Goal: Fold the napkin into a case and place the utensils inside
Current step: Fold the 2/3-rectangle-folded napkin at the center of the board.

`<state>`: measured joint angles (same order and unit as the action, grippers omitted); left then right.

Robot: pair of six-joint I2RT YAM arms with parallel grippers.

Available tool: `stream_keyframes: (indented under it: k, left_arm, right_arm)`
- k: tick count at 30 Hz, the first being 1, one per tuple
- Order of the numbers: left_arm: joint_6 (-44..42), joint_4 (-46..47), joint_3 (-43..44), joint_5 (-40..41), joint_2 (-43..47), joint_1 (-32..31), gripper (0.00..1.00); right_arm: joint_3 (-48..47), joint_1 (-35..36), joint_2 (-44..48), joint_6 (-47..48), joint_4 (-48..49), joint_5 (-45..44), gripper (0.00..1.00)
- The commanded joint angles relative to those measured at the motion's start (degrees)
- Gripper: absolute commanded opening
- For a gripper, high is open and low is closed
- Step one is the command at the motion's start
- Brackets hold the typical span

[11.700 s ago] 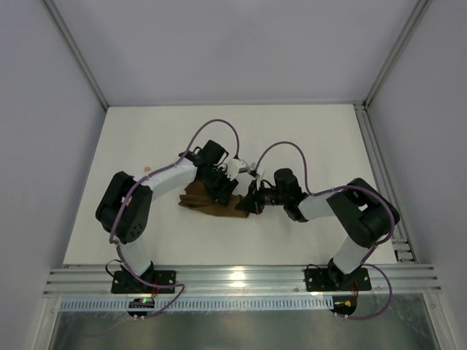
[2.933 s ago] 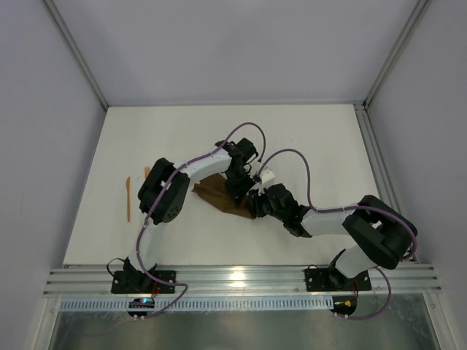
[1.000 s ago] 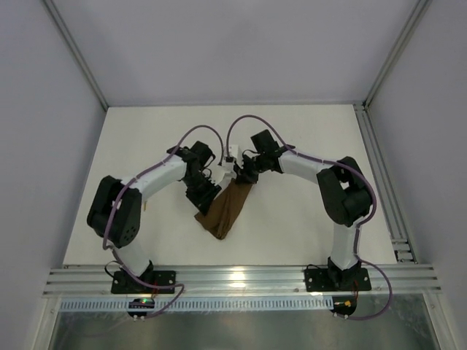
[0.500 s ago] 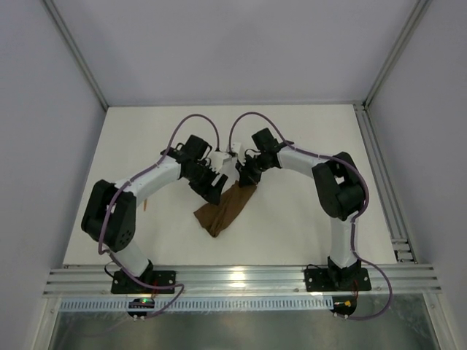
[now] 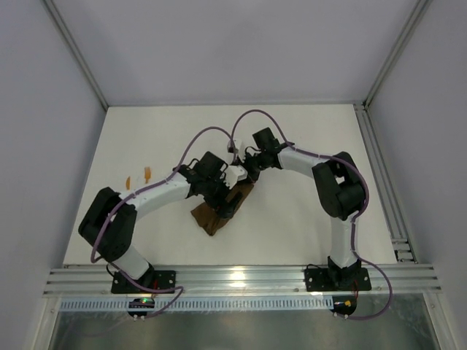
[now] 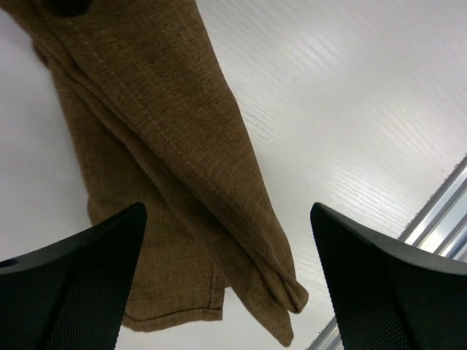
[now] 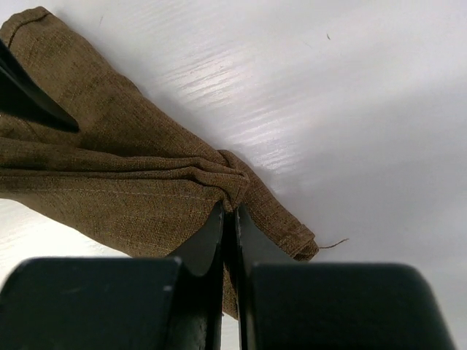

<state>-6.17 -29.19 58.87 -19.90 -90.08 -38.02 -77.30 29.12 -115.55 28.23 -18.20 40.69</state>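
Note:
The dark brown napkin (image 5: 217, 216) lies on the white table as a narrow, layered oblong, running from near the centre toward the front left. My right gripper (image 5: 247, 178) is shut on its far end; the right wrist view shows the fingers pinching a bunched fold (image 7: 228, 209) of the napkin (image 7: 109, 182). My left gripper (image 5: 228, 203) hovers over the cloth's middle, wide open, with the napkin (image 6: 168, 168) between and below its fingers (image 6: 80, 284), untouched. Two orange utensils (image 5: 148, 173) (image 5: 128, 180) lie at the left, partly hidden by the left arm.
An aluminium rail (image 5: 233, 277) runs along the near table edge, also showing as the rail (image 6: 445, 219) in the left wrist view. Another rail (image 5: 379, 182) lines the right side. Grey walls enclose the table. A left fingertip (image 7: 29, 95) shows in the right wrist view.
My left gripper has let go of the napkin and opened wide, then moved toward the cloth's middle. The right gripper has kept its hold on the far end.

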Motion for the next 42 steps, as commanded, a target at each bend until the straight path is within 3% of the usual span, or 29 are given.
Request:
stream_keyframes:
  k: [1,3,6,7,9,10,12,13,19,20,25,32,34,36,37,38,39,40,42]
  left_arm:
    - [0.7,1.7,2.2,4.4,-6.0,-1.7,0.94]
    - [1.1,1.6,3.7,5.3,-7.4,-1.7,0.87]
    - [0.7,1.5,4.4,8.3,-8.5,-1.6,0.65]
    - [0.8,1.3,4.4,8.8,-8.6,-1.4,0.5]
    - [1.3,1.2,4.2,8.5,-8.3,-0.9,0.35]
    - [1.5,1.2,4.1,8.2,-7.9,-0.7,0.17]
    - [1.8,1.4,3.5,6.0,-6.6,-0.7,0.05]
    - [1.8,1.6,3.1,4.9,-6.2,-0.7,0.05]
    - [1.8,0.7,3.6,-0.5,-6.2,-0.2,0.05]
    - [1.9,0.5,4.0,-1.1,-6.4,0.0,0.05]
    - [2.3,-0.1,4.5,-3.2,-6.8,1.5,0.08]
    - [2.0,-0.1,4.4,-3.0,-6.5,1.8,0.17]
    - [2.0,-0.1,4.4,-3.5,-6.7,1.8,0.17]
    - [2.0,0.0,4.4,-3.9,-6.9,1.8,0.18]
    - [2.0,0.0,4.5,-3.8,-6.9,1.9,0.18]
    - [2.1,-0.2,4.7,-3.7,-7.1,1.9,0.18]
    - [2.1,-0.3,4.8,-3.7,-7.4,1.8,0.18]
    - [2.1,-0.3,4.8,-3.7,-7.6,1.9,0.18]
    - [2.0,-0.5,4.7,-3.7,-7.7,1.9,0.2]
  right_arm:
    - [0.8,-0.2,1.6,-1.0,2.5,0.7,0.05]
    - [0.7,-0.2,1.6,-1.0,2.2,0.7,0.05]
    - [1.1,-0.2,1.7,-0.5,2.0,0.5,0.06]
    - [1.3,-0.2,2.0,-0.4,2.0,0.4,0.07]
    - [1.6,-0.3,2.4,-0.3,2.4,0.4,0.12]
    - [1.7,-0.3,2.7,-0.2,2.4,0.4,0.17]
    - [2.1,-0.3,3.7,-0.1,2.5,-0.1,0.23]
    - [2.2,-0.3,4.2,-0.3,2.8,-0.9,0.36]
    - [3.5,-1.3,11.3,-2.8,5.1,-5.6,0.64]
    - [3.7,-1.5,12.7,-5.1,6.8,-7.8,0.99]
    - [13.0,-3.0,25.7,-13.5,17.1,-17.9,0.99]
    - [39.4,-3.1,48.9,-18.1,49.0,-45.3,0.99]
    - [39.3,-3.1,50.1,-27.8,48.4,-50.2,1.0]
    - [36.4,-3.2,48.8,-36.3,39.9,-48.2,0.99]
    - [35.1,-3.2,47.5,-38.6,33.3,-39.0,0.99]
    - [34.2,-3.1,44.6,-42.6,31.1,-35.5,0.99]
    - [33.9,-3.2,43.3,-47.0,29.6,-33.1,0.92]
    - [35.3,-3.1,42.4,-54.7,31.3,-29.3,0.77]
    - [43.0,-2.3,42.5,-63.9,34.9,-31.2,0.75]
